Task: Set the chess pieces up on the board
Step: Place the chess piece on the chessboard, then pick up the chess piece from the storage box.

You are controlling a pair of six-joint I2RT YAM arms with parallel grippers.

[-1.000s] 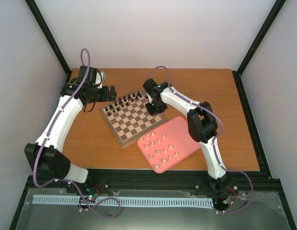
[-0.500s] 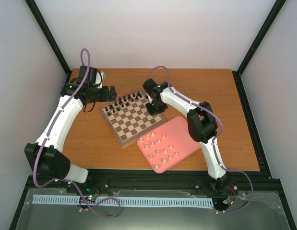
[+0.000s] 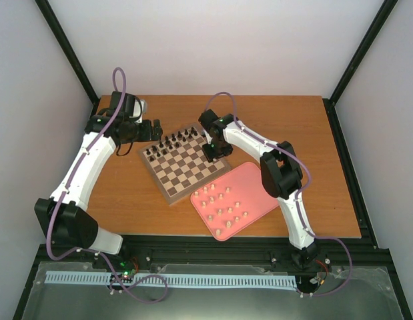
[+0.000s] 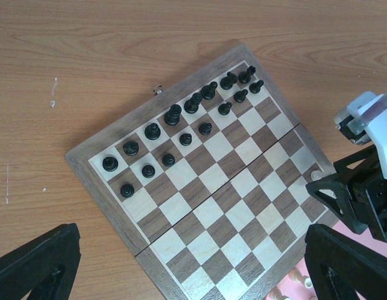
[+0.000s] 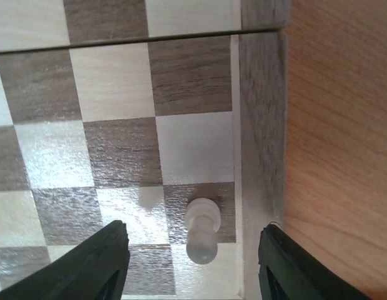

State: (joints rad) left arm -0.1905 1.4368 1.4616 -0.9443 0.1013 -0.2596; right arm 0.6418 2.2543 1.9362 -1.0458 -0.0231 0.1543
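The board (image 3: 186, 162) lies at the table's centre with dark pieces (image 3: 173, 141) along its far side. One pale chess piece (image 5: 201, 230) stands upright on a dark square by the board's right edge. My right gripper (image 5: 194, 250) is open around it, both fingers clear of it. In the top view the right gripper (image 3: 215, 152) hangs over that edge. Several more pale chess pieces (image 3: 219, 200) rest on the pink tray (image 3: 254, 179). My left gripper (image 4: 190, 262) is open and empty above the board (image 4: 231, 187), at its far-left corner (image 3: 153, 130).
The pink tray sits close to the board's near-right side. Dark pieces (image 4: 180, 119) fill two rows on the board's far side. Bare wooden table (image 3: 293, 127) stretches to the right and behind. Black frame posts stand at the table's corners.
My right gripper has opened and let go of the pale piece, which now stands on the board. The left arm has not moved.
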